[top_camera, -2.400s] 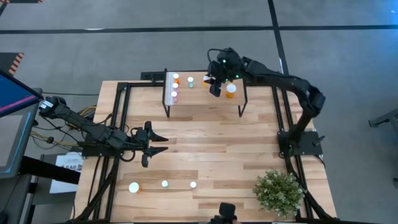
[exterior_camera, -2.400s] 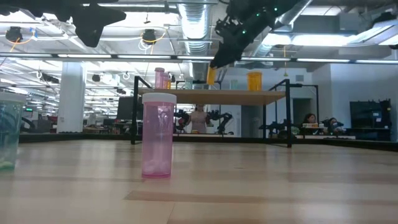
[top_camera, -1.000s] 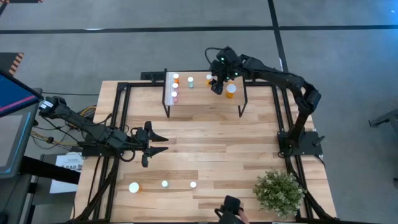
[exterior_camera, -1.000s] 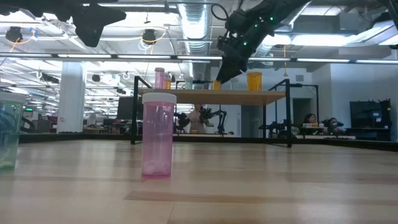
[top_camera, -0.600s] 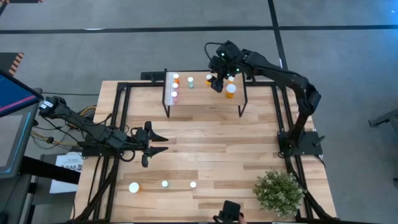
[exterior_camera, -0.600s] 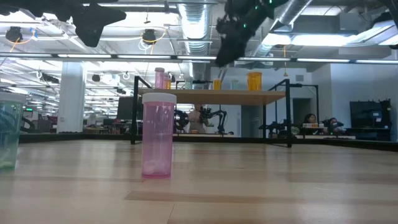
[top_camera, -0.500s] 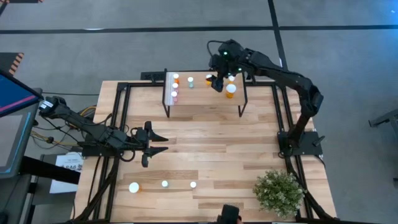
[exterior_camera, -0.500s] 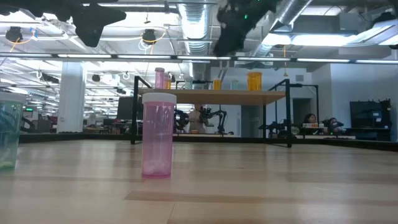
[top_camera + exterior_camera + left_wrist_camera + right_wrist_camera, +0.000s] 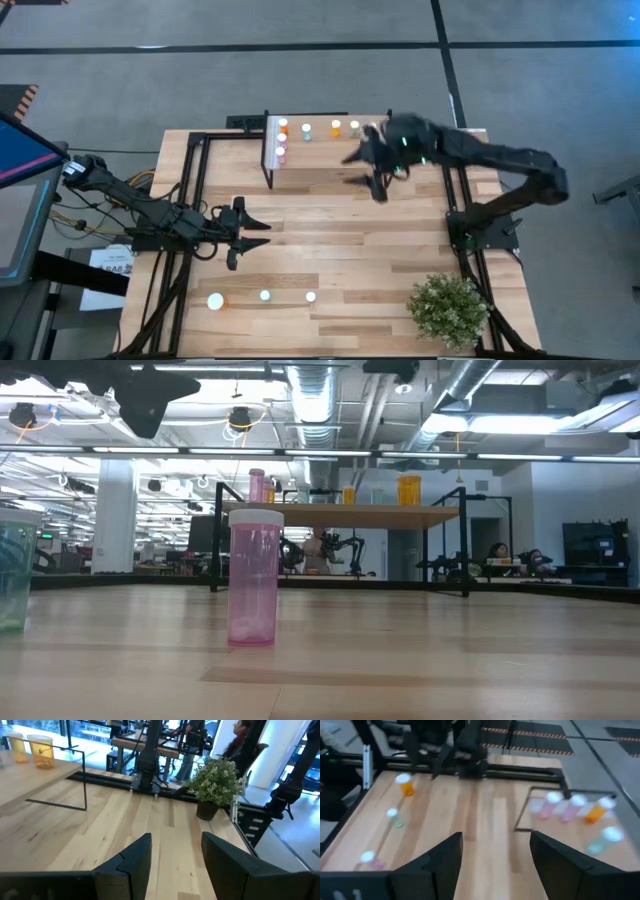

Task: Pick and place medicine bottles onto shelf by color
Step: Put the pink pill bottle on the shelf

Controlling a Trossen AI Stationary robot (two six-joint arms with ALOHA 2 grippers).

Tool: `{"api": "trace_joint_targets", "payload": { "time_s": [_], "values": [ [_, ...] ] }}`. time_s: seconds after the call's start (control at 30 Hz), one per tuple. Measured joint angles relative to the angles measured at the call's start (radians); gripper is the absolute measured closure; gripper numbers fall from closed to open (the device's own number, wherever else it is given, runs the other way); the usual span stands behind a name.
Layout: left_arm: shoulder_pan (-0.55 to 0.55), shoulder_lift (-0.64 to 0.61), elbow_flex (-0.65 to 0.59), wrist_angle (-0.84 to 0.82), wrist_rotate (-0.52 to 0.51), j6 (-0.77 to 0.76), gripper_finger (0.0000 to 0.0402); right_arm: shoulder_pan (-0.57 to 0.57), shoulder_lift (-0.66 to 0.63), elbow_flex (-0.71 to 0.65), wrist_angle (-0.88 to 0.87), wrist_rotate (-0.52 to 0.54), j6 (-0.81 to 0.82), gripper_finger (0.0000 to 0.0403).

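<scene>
As the right arm swung back off the small raised light-wood shelf on black metal legs (image 9: 325, 160), its right pincer (image 9: 366, 175) was seen with fingers apart and nothing between them, now over the front edge of the shelf rather than its far side. A small orange white-capped medicine bottle (image 9: 335, 127), carried a moment earlier, stood in the row along the shelf's far edge, close beside other bottles. By the look of it, one more placement was finished and the arm was free to fetch another.

On the shelf at least six bottles could be counted; the arm hid part of the right end, so the exact number was uncertain. Three bottles waited near the front edge of the light-wood desk (image 9: 340, 250): a larger orange white-capped bottle (image 9: 215, 300), a small greenish bottle (image 9: 265, 295) and a small pink bottle (image 9: 311, 296), standing in a loose row, each apart from the next.

Over the desk's left-centre the left pincer (image 9: 255, 232) hung idle, fingers apart and empty. One green potted plant (image 9: 448, 308) stood at the front right corner.
</scene>
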Motion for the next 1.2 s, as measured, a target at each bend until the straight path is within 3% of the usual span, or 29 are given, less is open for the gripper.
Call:
{"api": "trace_joint_targets", "payload": {
  "time_s": [0.13, 0.3, 0.47, 0.57, 1.0, 1.2],
  "values": [
    [0.0, 0.004, 0.0, 0.004, -0.002, -0.018, 0.0242, 0.125, -0.108, -0.233, 0.142, 0.065, 0.078, 0.0148],
    [0.0, 0.025, 0.0, 0.019, -0.005, -0.024, 0.0242, 0.308, -0.21, -0.503, 0.471, 0.126, 0.131, 0.0148],
    [0.0, 0.029, 0.0, 0.025, -0.019, -0.026, 0.0242, 0.464, -0.209, -0.652, 0.826, 0.157, 0.061, 0.0148],
    [0.0, 0.033, 0.0, 0.033, -0.032, -0.012, 0.0242, 0.517, -0.167, -0.667, 0.945, 0.155, 0.005, 0.0148],
    [0.0, 0.128, 0.0, 0.032, -0.015, -0.083, 0.0242, 0.528, 0.027, -0.663, 1.022, 0.157, 0.002, 0.0149],
    [0.0, 0.157, 0.001, 0.038, -0.002, -0.11, 0.0242, 0.516, 0.141, -0.57, 0.911, 0.155, 0.034, 0.0149]
  ]
}}
